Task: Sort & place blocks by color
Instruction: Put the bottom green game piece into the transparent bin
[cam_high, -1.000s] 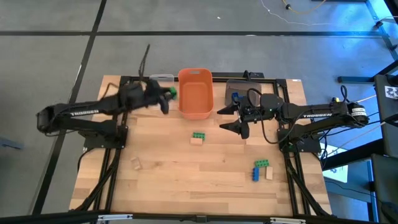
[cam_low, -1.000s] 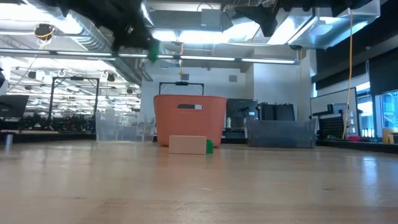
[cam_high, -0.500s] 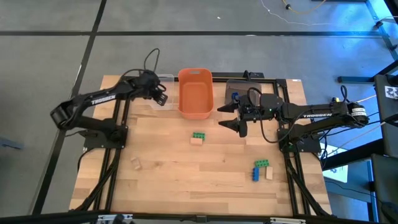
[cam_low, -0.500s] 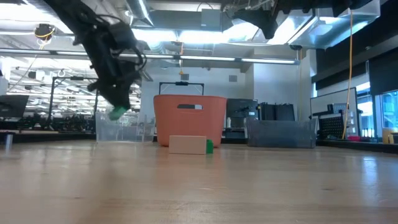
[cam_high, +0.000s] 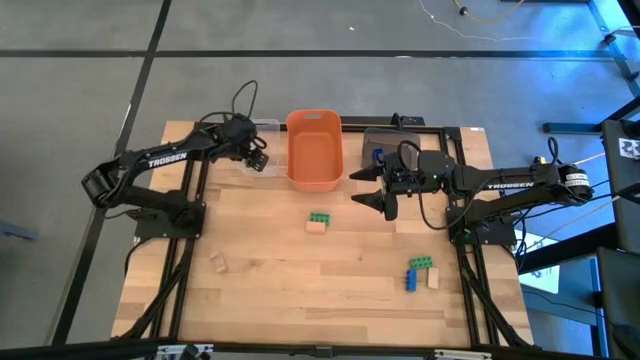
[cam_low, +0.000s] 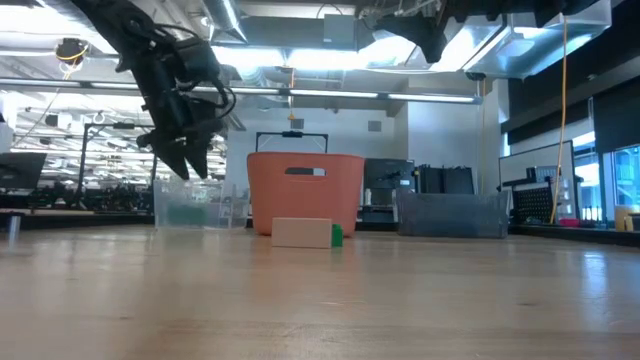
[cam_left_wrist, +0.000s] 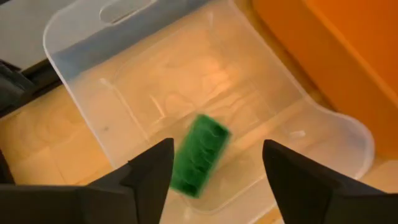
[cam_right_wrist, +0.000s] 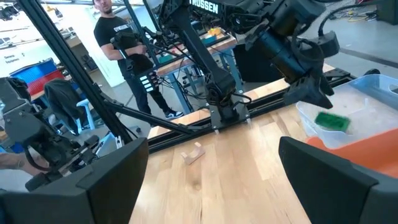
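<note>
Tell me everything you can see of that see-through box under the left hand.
The clear bin looks like thin transparent plastic, with rounded corners, a flared rim and a cut-out handle slot at one end. It sits upright at the table's far edge, right beside the orange bin. A green block shows inside it, blurred. The left hand hangs just above, open, touching neither.

The wooden table (cam_high: 300, 280) carries a clear bin (cam_high: 262, 160) below the left gripper's fingers (cam_left_wrist: 149, 171), an orange bin (cam_high: 314, 150), a grey bin (cam_high: 375, 143) and scattered blocks (cam_high: 319, 222).
</note>
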